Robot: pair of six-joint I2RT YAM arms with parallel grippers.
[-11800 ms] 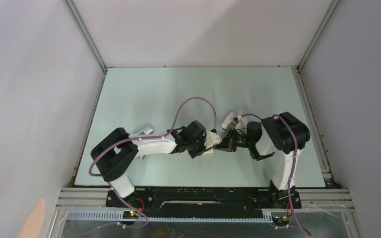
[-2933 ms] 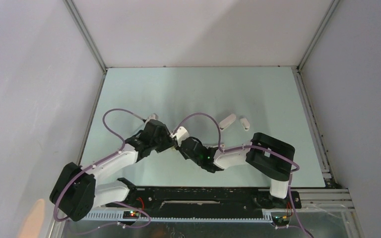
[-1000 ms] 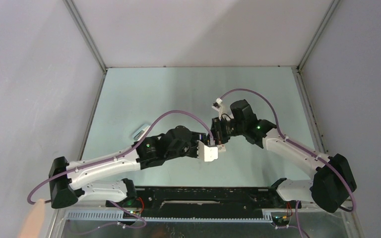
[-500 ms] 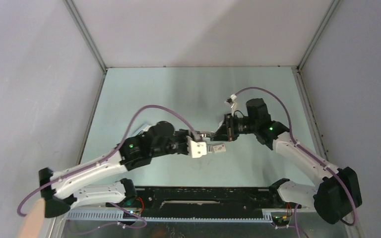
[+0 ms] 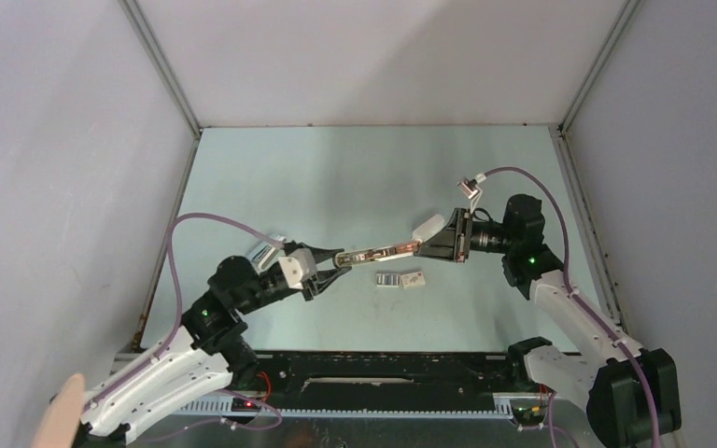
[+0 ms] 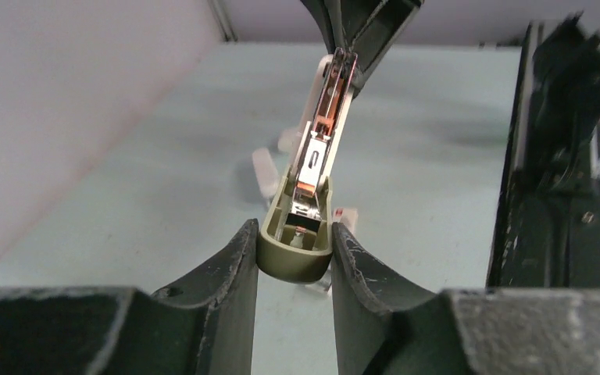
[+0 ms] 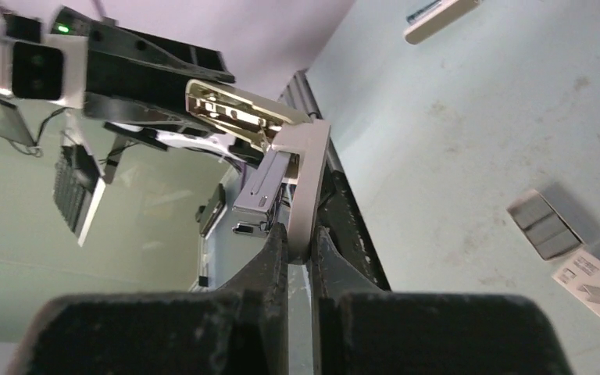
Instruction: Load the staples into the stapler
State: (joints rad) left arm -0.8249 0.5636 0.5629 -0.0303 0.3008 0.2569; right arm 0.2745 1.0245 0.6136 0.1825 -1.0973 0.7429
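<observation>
Now stapler [image 5: 378, 252] off table [image 5: 336, 168], spanning 2 arms, swung open, metal channel exposed. Left gripper [image 5: 329, 266] pinching stapler's olive end, fingers [image 6: 238, 262] pressed on both sides. Right gripper [image 5: 439, 245] clamped tight on pale base plate at other end. Staples [image 5: 388, 279] flat on table below stapler, just beside white box [image 5: 414, 278], apart from both grippers.
</observation>
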